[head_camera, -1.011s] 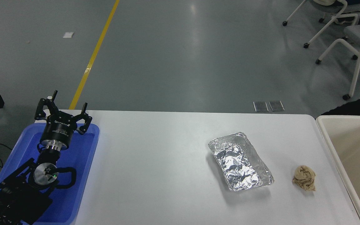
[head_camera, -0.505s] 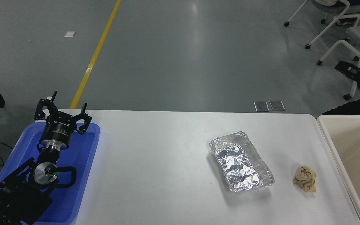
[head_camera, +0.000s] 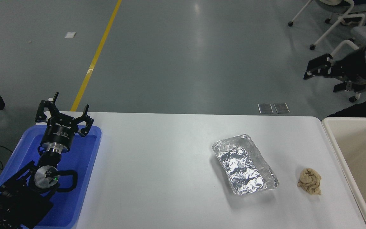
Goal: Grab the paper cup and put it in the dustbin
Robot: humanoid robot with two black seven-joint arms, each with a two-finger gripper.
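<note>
Above the dustbin [head_camera: 354, 152], the right gripper [head_camera: 310, 68] has risen, jaws spread, empty.

Place: we take this for a lab or workshop hall.
Floor [head_camera: 183, 57]: we see bare grey concrete with a yellow line [head_camera: 95, 55] painted across it.
Furniture: we see a white desk [head_camera: 157, 178] and wheeled chairs [head_camera: 338, 22].

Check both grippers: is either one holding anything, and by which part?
Nothing is held. The left gripper is open and empty over the blue tray; the right gripper is raised off-table, also open and empty.
</note>
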